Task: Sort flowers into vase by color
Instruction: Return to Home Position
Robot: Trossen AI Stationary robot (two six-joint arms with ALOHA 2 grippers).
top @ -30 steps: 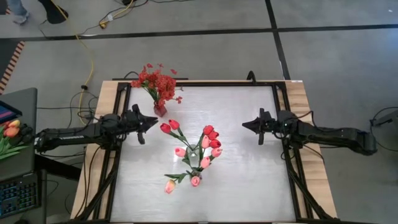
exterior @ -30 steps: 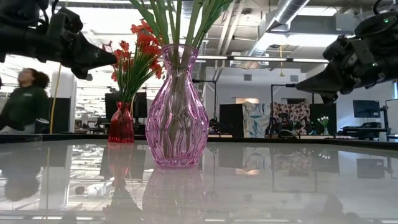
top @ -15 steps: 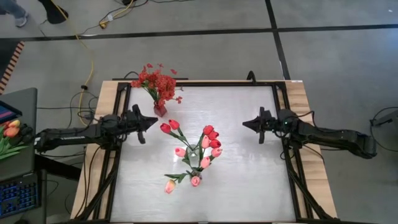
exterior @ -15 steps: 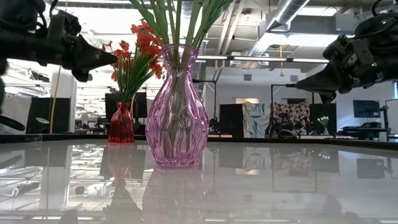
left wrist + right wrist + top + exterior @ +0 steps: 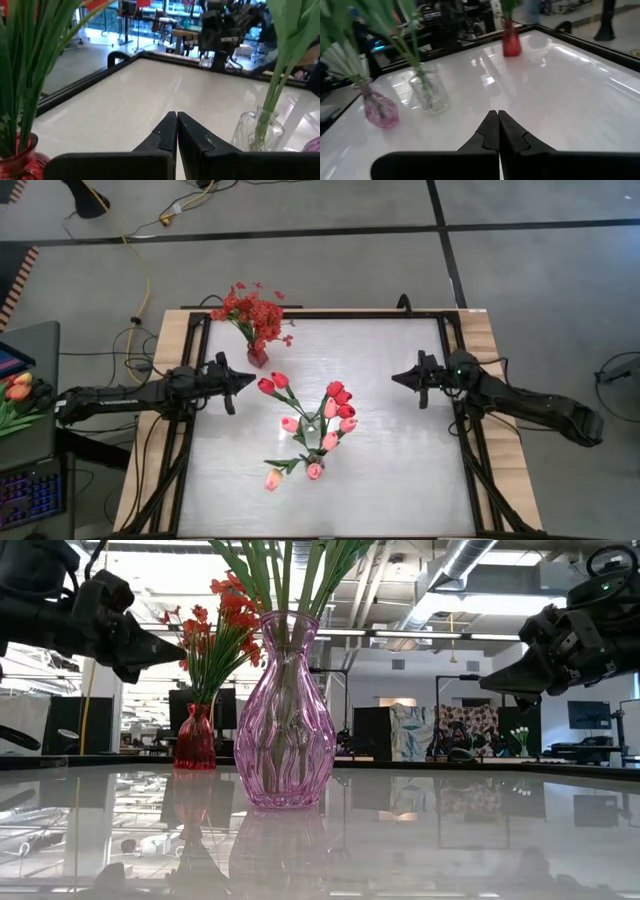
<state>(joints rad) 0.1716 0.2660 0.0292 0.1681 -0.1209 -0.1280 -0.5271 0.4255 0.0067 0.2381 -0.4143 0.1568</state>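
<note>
At bench [image 5: 400,470] centre, pink tulips [image 5: 315,470] in the purple vase [image 5: 285,720], red tulips [image 5: 340,398] in a clear vase [image 5: 431,95] just beyond. Far left, red sprays [image 5: 255,315] in a small red vase [image 5: 195,740]. Above the left side, left hand [image 5: 248,378] clenched on nothing, pointing inward. Above the right side, right hand [image 5: 395,379] likewise clenched, empty, well apart from the vases.

Left gripper [image 5: 248,378] and right gripper [image 5: 396,379] hover facing inward, fingers [image 5: 167,131] pressed together, arms seemingly level.
</note>
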